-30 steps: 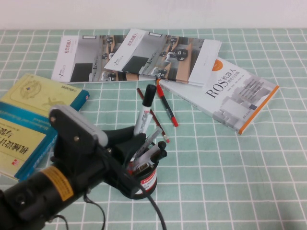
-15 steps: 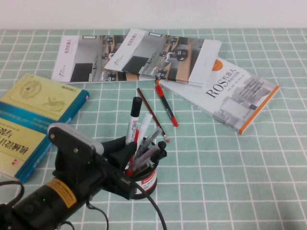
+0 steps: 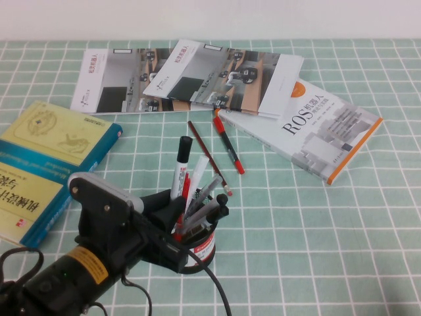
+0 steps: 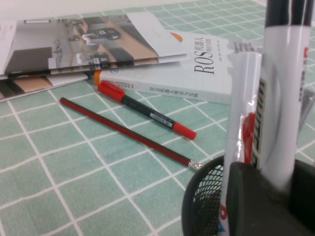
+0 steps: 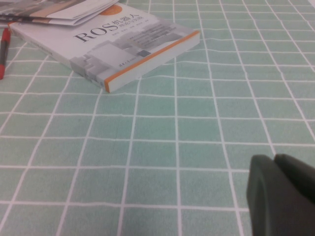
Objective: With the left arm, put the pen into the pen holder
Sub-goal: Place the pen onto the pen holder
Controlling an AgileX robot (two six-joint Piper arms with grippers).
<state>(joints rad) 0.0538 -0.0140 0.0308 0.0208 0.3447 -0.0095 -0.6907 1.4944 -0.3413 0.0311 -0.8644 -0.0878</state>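
Black mesh forms the pen holder (image 3: 197,247), which stands low and just left of centre in the high view, crowded with pens. One pen (image 3: 179,172), a white marker with a black cap, stands in it leaning slightly right, its cap rising above the others. At the holder's left edge sits the left gripper (image 3: 172,220), its dark fingers (image 4: 256,196) opening around the marker's lower barrel just above the rim. In the right wrist view the right gripper (image 5: 281,194) shows only as dark finger ends at the lower right, pressed together over bare green checked cloth (image 3: 316,224). Above the holder, a red pencil (image 3: 209,157) and a red-capped pen (image 3: 228,146) lie on the cloth. Magazines (image 3: 191,76) spread across the top, a white ROS book (image 3: 309,128) lies upper right, and a yellow book (image 3: 46,164) sits at left.
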